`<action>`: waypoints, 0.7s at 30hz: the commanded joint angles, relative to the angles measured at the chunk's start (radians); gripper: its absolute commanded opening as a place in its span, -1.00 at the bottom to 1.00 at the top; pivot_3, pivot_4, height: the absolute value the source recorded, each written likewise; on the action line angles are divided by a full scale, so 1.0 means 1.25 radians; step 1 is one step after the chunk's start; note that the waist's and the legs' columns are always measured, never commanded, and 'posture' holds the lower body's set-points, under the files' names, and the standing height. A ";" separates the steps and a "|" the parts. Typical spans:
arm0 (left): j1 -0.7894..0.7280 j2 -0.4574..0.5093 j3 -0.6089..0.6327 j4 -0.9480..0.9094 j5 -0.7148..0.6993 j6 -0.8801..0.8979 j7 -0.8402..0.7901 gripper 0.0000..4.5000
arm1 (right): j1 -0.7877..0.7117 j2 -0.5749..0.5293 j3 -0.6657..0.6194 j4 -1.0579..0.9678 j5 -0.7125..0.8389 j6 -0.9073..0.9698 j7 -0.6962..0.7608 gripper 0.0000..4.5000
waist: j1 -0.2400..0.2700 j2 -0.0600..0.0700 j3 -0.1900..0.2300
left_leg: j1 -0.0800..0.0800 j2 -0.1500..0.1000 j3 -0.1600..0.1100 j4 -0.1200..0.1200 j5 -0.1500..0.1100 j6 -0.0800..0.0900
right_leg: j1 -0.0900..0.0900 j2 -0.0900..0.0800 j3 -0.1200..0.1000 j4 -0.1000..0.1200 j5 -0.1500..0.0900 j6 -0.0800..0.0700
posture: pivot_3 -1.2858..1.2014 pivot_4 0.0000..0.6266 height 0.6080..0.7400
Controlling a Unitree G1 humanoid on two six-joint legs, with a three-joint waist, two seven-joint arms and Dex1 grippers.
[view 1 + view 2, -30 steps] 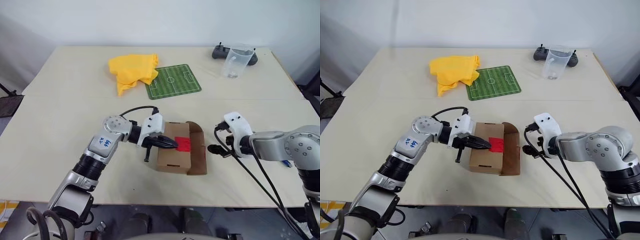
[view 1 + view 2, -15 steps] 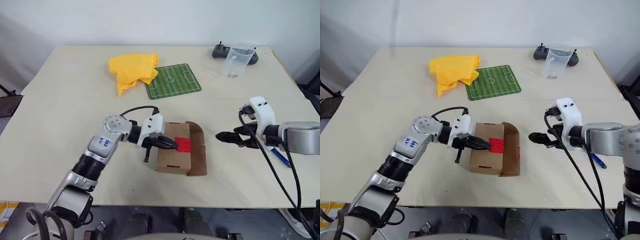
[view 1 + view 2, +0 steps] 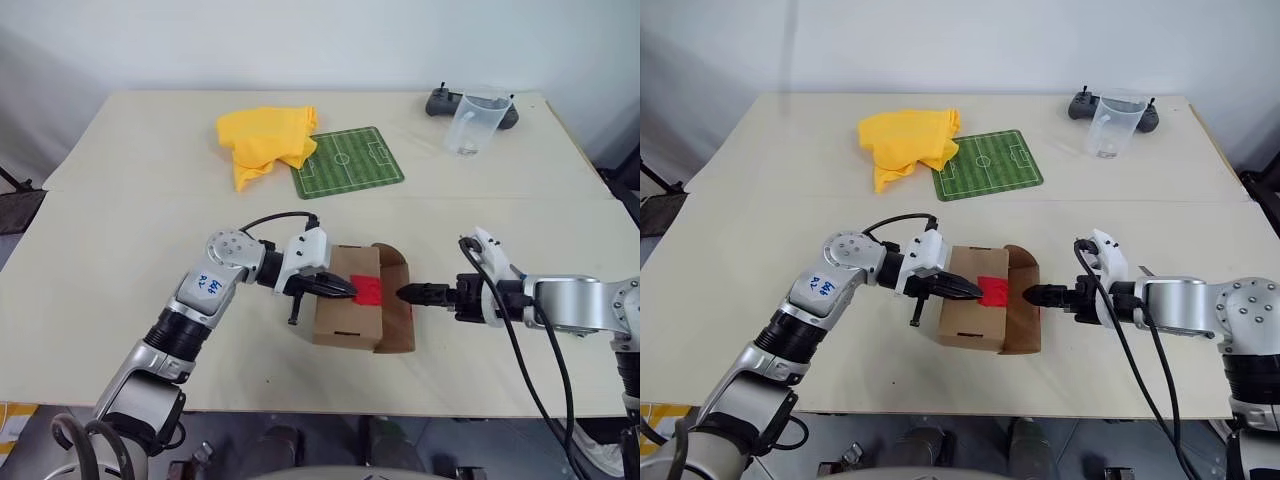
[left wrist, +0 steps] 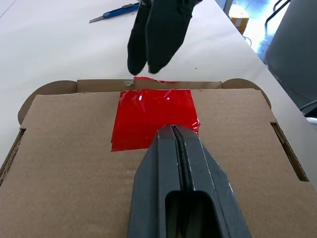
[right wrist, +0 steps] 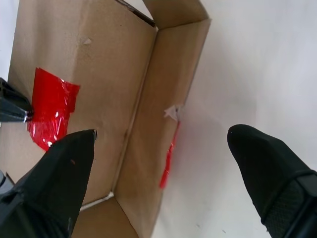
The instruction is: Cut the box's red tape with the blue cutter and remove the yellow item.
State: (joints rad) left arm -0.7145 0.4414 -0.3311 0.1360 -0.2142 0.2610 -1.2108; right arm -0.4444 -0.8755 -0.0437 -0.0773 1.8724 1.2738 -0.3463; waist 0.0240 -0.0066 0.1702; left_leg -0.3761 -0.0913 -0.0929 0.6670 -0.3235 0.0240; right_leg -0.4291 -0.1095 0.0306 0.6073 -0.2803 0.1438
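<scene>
left claw (image 3: 345, 289) pressed closed, its black fingers (image 4: 181, 163) meeting tip to tip with nothing between them, resting on the top panel of the box (image 3: 348, 310) at the near edge of the red tape (image 3: 366, 289). right claw (image 3: 410, 294) spread wide (the right wrist view shows one finger (image 5: 59, 173) over the box top and the other (image 5: 267, 158) over bare desk), empty, pointing at the box from the robot's right, its tips just beside the raised side flap (image 3: 396, 300). the box sits on the front part of the desk (image 3: 120, 260), between the two claws; its top flaps lie flat and the red tape covers a patch near the right edge of the top, with a further strip of red (image 5: 168, 158) on the outer face of the open flap. the blue cutter (image 4: 115, 11) lies on the desk beyond the right claw, well apart from the box, as seen in the left wrist view. farther back on the desk: a crumpled yellow cloth (image 3: 266, 142) touching a green football-pitch mat (image 3: 348, 161), a clear plastic jug (image 3: 472, 122), and a black controller (image 3: 442, 102) behind it. the inside of the box is hidden.
</scene>
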 commanded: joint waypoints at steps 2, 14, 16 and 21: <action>0.004 0.008 -0.015 0.021 0.030 0.002 -0.002 -1.00 | 0.012 0.022 0.036 -0.027 0.028 -0.036 -0.006 0.92 | 0.000 0.000 0.000 | 0.000 0.000 0.000 0.000 0.000 0.000 | 0.000 0.000 0.000 0.000 0.000 0.000 | 0.03 -0.52 1.00; 0.007 0.001 -0.015 0.011 0.031 -0.002 0.010 -1.00 | 0.010 0.053 0.074 -0.005 -0.003 -0.049 0.033 -0.20 | 0.000 0.000 0.000 | 0.000 0.000 0.000 0.000 0.000 0.000 | 0.000 0.000 0.000 0.000 0.000 0.000 | 0.03 -0.52 1.00; 0.007 0.001 -0.015 0.011 0.032 -0.004 0.012 -1.00 | 0.007 0.059 0.078 -0.007 -0.003 -0.045 0.044 -0.20 | 0.000 0.000 0.000 | 0.000 0.000 0.000 0.000 0.000 0.000 | 0.000 0.000 0.000 0.000 0.000 0.000 | 0.03 -0.52 1.00; 0.007 -0.003 -0.014 0.014 0.030 -0.005 0.017 -1.00 | 0.009 0.059 0.076 -0.003 -0.006 -0.051 0.053 -0.58 | 0.000 0.000 0.000 | 0.000 0.000 0.000 0.000 0.000 0.000 | 0.000 0.000 0.000 0.000 0.000 0.000 | 0.03 -0.52 1.00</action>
State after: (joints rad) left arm -0.7158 0.4360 -0.3336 0.1360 -0.2091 0.2498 -1.1952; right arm -0.4226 -0.7990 0.0658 -0.0718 1.8575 1.2175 -0.2966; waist 0.0240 -0.0066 0.1702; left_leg -0.3761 -0.0913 -0.0930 0.6669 -0.3235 0.0240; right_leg -0.4291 -0.1093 0.0304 0.6071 -0.2803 0.1438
